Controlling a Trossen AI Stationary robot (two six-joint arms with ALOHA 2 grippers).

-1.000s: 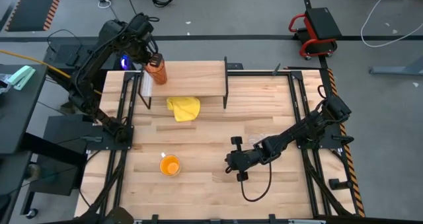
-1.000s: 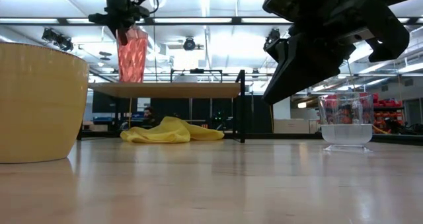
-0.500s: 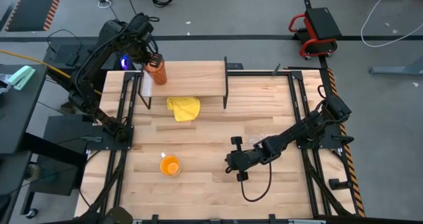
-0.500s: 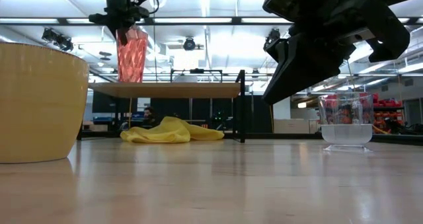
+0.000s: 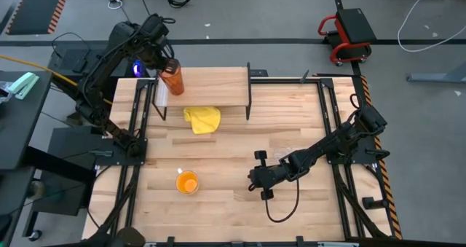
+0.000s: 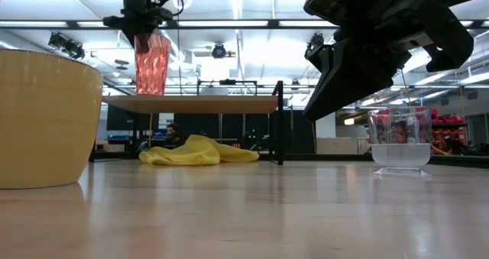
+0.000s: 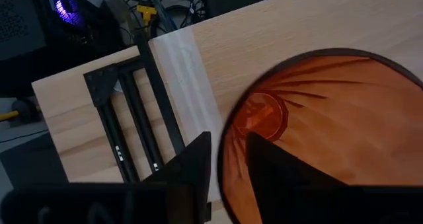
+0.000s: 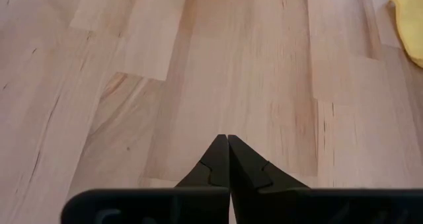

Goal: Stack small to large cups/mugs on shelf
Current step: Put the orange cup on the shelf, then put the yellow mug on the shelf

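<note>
The tall translucent orange-red tumbler (image 5: 172, 78) (image 6: 153, 64) stands upright on its base at the left end of the shelf (image 5: 211, 87). My left gripper (image 7: 228, 141) (image 5: 166, 61) is above it, pointing down and open. One finger is inside the tumbler's mouth and one outside, with a gap showing on each side of the rim (image 7: 223, 151). The orange mug (image 5: 187, 182) (image 6: 46, 118) stands on the table near the front. The small clear cup (image 6: 399, 140) stands farther right. My right gripper (image 8: 228, 145) (image 5: 255, 181) hovers shut over bare table between them.
A yellow cloth (image 5: 202, 119) (image 6: 199, 152) lies crumpled on the table, partly under the shelf's front edge. The shelf's black legs (image 5: 250, 94) stand at its ends. Black frame rails (image 5: 328, 123) run along both table sides. Bare wood lies between the mug and the shelf.
</note>
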